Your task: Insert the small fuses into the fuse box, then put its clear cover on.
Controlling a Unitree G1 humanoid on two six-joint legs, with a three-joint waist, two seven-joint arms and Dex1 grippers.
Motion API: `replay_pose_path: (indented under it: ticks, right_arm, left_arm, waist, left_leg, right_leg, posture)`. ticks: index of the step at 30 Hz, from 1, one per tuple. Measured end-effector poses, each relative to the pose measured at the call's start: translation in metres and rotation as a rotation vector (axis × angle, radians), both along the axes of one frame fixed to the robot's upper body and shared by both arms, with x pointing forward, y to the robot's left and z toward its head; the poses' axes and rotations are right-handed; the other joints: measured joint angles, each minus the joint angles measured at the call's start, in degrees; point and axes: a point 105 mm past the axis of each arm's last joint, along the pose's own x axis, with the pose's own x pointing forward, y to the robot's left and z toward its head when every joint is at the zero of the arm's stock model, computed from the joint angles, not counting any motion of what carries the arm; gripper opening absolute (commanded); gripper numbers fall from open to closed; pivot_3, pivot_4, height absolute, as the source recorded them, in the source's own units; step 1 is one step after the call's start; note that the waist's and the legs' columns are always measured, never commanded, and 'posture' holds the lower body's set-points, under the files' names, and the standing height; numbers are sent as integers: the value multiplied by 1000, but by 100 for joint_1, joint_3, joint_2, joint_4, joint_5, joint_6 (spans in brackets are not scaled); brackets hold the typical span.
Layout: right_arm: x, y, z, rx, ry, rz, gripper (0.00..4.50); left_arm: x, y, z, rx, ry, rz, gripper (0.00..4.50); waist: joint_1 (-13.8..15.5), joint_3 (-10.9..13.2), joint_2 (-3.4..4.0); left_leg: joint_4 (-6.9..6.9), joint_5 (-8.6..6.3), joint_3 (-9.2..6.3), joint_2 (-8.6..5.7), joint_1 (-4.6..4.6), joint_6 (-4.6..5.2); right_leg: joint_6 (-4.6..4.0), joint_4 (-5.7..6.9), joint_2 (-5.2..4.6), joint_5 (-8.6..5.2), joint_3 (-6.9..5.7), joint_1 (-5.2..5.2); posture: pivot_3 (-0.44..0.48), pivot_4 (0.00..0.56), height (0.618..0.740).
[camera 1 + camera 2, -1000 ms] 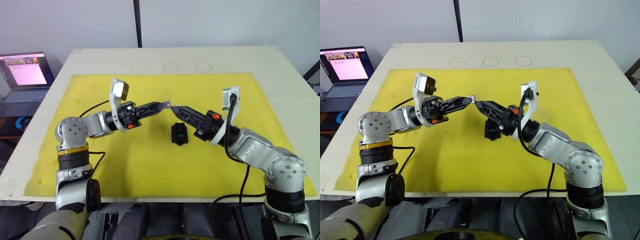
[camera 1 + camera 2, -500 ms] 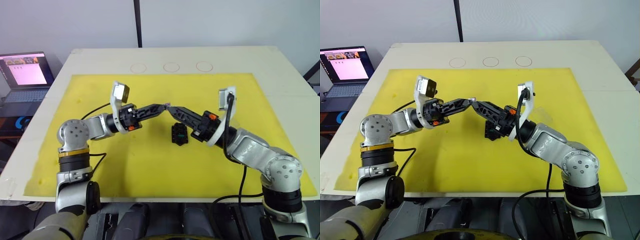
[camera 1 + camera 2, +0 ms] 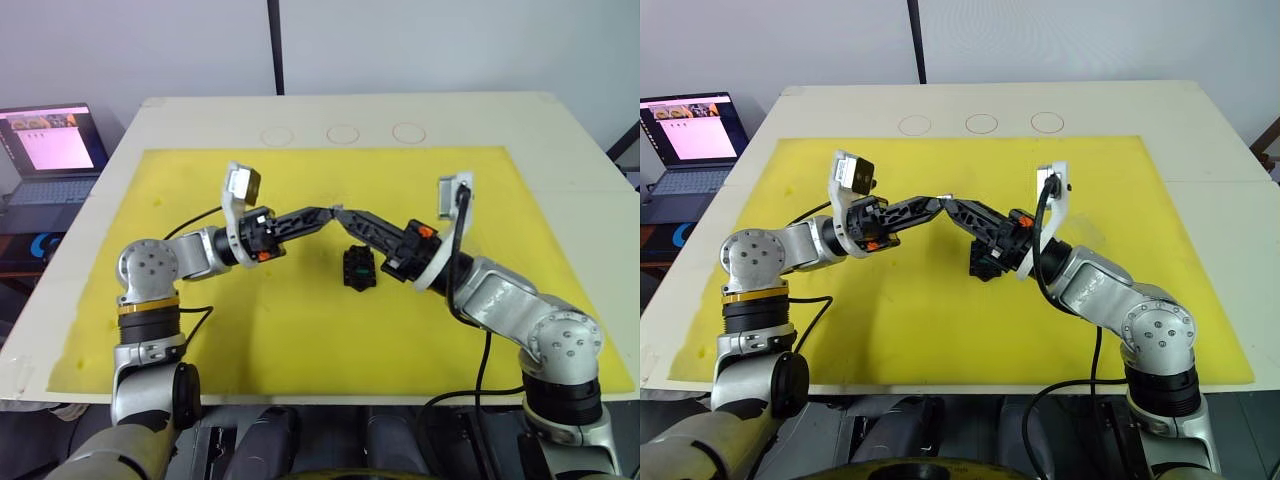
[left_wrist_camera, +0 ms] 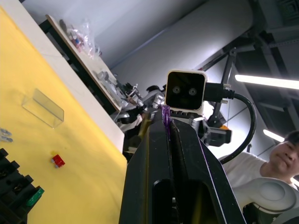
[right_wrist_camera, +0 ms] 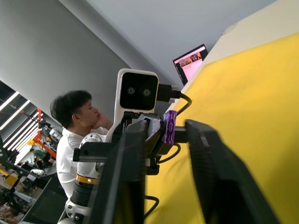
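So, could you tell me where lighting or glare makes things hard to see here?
Left wrist view: ceiling strip lights glare brightly and the left hand is a dark shape, yet its purple fuse stands out; the clear cover shows by its edges alone. Right wrist view: the fuse reads well beside the yellow mat. Eye views: even light, soft shadows on the yellow mat.

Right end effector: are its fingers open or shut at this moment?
Open. In the right wrist view, the right end effector has its fingers apart, flanking the purple fuse gripped by the left end effector.
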Motion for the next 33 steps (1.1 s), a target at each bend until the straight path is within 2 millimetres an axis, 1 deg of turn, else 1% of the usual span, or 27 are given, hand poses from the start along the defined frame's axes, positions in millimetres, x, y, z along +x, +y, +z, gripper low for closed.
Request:
replay_pose_path:
  ticks: [1,14,15,18,20,21,22,24,27,28,31,33]
  right_arm:
    - [1,-1,0,2,1,-5,45]
    - [1,-1,2,15,1,-7,45]
    - [0,0,1,13,3,-3,0]
    - [-1,-3,1,-31,-5,9,0]
    - [0,-11,5,-112,-40,16,0]
    - [1,-16,8,-138,-57,18,0]
    - [3,-21,13,-189,-83,28,0]
    - [5,-28,21,-268,-133,41,0]
    - [7,-36,21,-554,-268,109,0]
    - [8,-38,18,-630,-298,121,0]
    - [14,-43,-2,-875,-393,212,0]
    - [18,-44,-12,-976,-443,283,0]
  left_arm:
    - [0,0,1,-3,-2,0,0]
    - [0,-1,2,-2,-6,6,0]
    - [0,0,2,6,-8,6,484]
    - [-3,5,-1,63,-14,-10,1317]
    - [-3,19,-5,139,-43,10,2012]
    - [-2,24,-6,167,-74,26,2201]
    - [-3,30,-10,223,-128,39,2622]
    - [-6,32,-17,285,-208,28,3255]
    - [-17,27,-33,387,-427,-44,4315]
    - [-19,25,-38,402,-474,-59,4417]
    - [-17,15,-44,405,-654,-33,4417]
    - [-16,6,-48,402,-788,-8,4417]
  waist:
    - [0,0,0]
    - [0,1,0]
    - [-2,1,0]
    - [-4,5,2]
    - [-15,16,9]
    - [-13,17,12]
    - [-10,22,19]
    - [7,24,18]
    - [35,28,22]
    - [37,28,22]
    - [34,28,23]
    - [17,30,19]
  left_leg:
    - [0,0,0,0,0,0]
    - [-3,0,0,0,-1,0]
    - [-4,0,0,1,-1,0]
    - [-5,0,2,1,-3,0]
    - [-7,0,10,2,-3,0]
    - [-9,-1,13,4,-3,1]
    - [-14,-1,19,6,-3,1]
    - [-16,-3,25,9,-4,5]
    - [-10,-6,28,11,-29,10]
    - [-11,-7,31,11,-33,11]
    - [3,-6,35,11,-74,10]
    - [11,-5,46,12,-87,7]
  right_leg:
    - [0,0,0,0,0,0]
    - [0,-3,0,0,0,-1]
    - [0,-3,0,0,0,-2]
    - [0,-4,0,0,0,-4]
    - [-1,-6,0,0,1,-7]
    - [-2,-8,0,-1,1,-7]
    - [-5,-15,0,-2,1,-7]
    - [-27,-19,-1,-15,2,-6]
    - [-27,-28,-1,-15,-1,-23]
    - [-26,-29,-2,-14,-1,-27]
    - [-3,-27,-2,-2,-2,-66]
    - [-3,-22,-4,1,1,-85]
  posture:
    - [0,150,740]
    - [0,150,740]
    - [0,150,740]
    - [0,150,740]
    - [0,150,740]
    - [0,150,740]
    - [0,150,740]
    - [0,150,740]
    - [0,150,740]
    - [0,150,740]
    - [0,150,740]
    - [0,150,740]
